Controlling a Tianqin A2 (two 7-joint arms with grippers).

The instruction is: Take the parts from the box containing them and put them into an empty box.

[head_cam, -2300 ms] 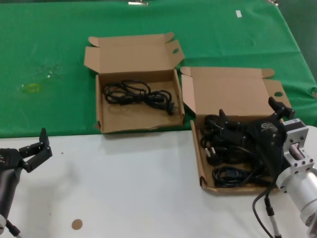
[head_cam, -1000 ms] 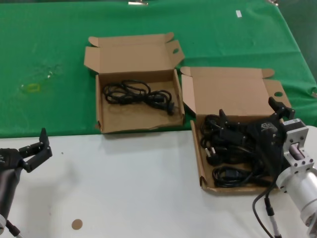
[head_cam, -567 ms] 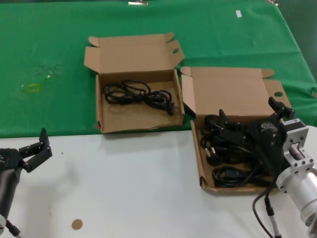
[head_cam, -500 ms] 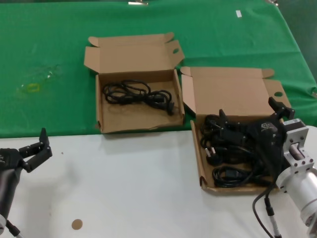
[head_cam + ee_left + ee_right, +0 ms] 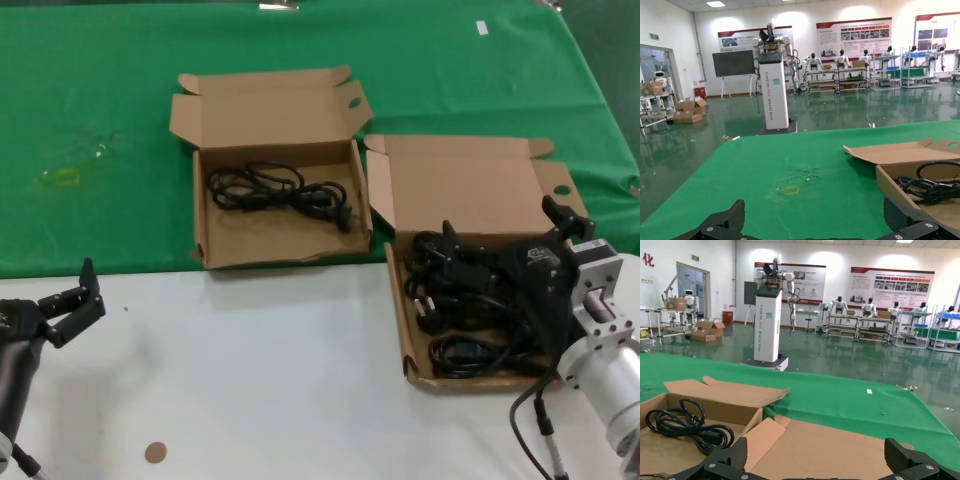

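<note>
two brown boxes sit open on the surface [image 5: 250, 400], where the green cloth [image 5: 100, 120] meets the white part. the wider box [image 5: 400, 320] on the right is full of parts [image 5: 450, 300], black cable bundles with fat plugs, all piled together. the smaller box [image 5: 203, 240], a bit left and farther back, already has one cable bundle [image 5: 280, 190] lying in it, so it is not really empty.

the right hand [image 5: 510, 245] is low over the pile in the right box. its fingers are spread wide. it does not have a cable yet.

the left hand [image 5: 65, 300] waits at the near left, open, holding nothing.

the cables look light and floppy. the loops may be tangled, so one pull could drag up more than one. the plugs are hard and chunky but smooth. i think the best place to grab is the thick middle of one coil, where many strands bunch up, so it does not slip or fall apart.
</note>
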